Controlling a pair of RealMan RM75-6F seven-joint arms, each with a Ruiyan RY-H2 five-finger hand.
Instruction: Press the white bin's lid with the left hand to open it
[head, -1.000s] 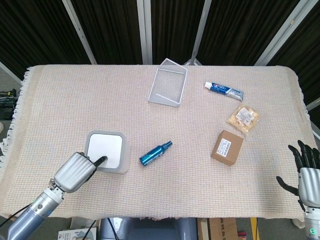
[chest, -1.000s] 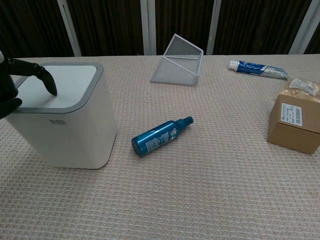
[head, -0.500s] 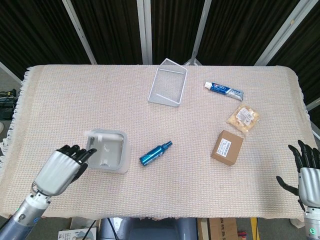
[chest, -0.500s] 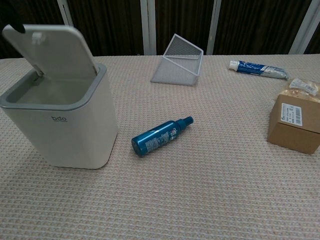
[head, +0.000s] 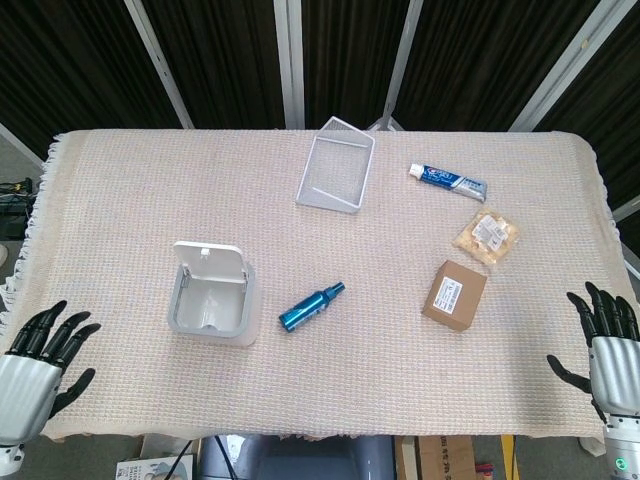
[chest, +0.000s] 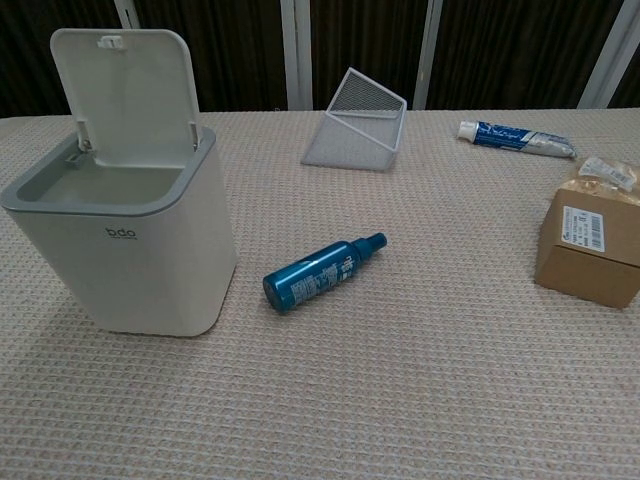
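The white bin (head: 211, 306) (chest: 130, 250) stands on the left part of the table with its lid (chest: 122, 92) swung up to upright at the back, so the inside shows. My left hand (head: 30, 365) hangs at the lower left corner of the head view, well clear of the bin, fingers spread and empty. At the lower right edge my right hand (head: 610, 345) is also spread and empty. Neither hand appears in the chest view.
A blue spray bottle (head: 311, 306) (chest: 322, 272) lies right of the bin. A brown box (head: 454, 295) (chest: 590, 247), a snack packet (head: 486, 236), a toothpaste tube (head: 448, 181) and a white wire basket (head: 336, 166) (chest: 357, 120) sit further back and right.
My left hand lifted off the lid and drew back to the lower left, off the table edge. The lid sprang up from flat to fully upright. The right hand barely moved.
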